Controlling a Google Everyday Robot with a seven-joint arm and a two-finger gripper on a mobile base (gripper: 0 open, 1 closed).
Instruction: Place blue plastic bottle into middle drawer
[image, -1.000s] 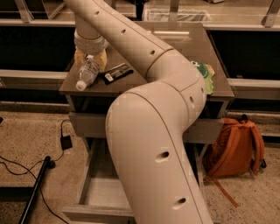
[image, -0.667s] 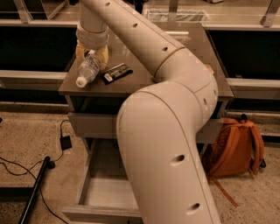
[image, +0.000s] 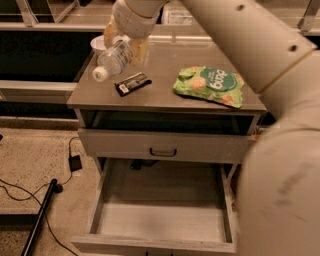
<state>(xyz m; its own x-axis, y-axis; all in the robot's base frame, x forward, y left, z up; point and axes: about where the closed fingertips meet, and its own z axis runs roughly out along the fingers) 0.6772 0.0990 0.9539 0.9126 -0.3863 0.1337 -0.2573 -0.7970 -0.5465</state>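
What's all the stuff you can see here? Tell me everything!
blue plastic bottle: one, clear with white cap, held tilted above the cabinet's left rear
white bowl: one, white, on the cabinet behind the bottle
snack bar: one, dark, cabinet top, left of centre
chip bag: one, green, cabinet top, right
cabinet: one, grey, centre
upper drawer: one, grey, dark handle, closed
middle drawer: one, grey, pulled open below
cables: black, floor, left
arm: one, white, right
gripper: one, top left, jaws closed on the bottle
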